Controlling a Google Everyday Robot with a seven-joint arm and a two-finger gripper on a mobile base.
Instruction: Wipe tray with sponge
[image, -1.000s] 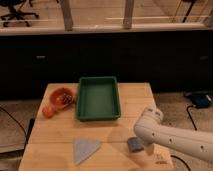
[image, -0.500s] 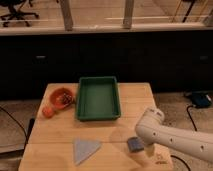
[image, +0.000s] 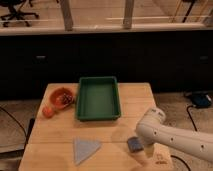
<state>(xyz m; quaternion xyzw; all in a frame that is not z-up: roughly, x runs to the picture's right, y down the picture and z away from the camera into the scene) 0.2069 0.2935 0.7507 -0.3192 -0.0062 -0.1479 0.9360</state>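
Observation:
The green tray (image: 98, 98) stands on the wooden table (image: 60, 132), towards the back middle, with nothing showing inside it. The small dark blue-grey sponge (image: 133, 144) lies on the table near the front right, well in front of the tray. My white arm (image: 175, 140) reaches in from the right. My gripper (image: 143, 148) is down at the sponge's right side, right against it, mostly hidden under the arm's wrist.
A pale grey-blue triangular cloth (image: 85, 149) lies front left of the sponge. An orange bowl (image: 62, 96) with items in it stands left of the tray, and a small orange object (image: 48, 111) lies beside it. A dark cabinet wall stands behind the table.

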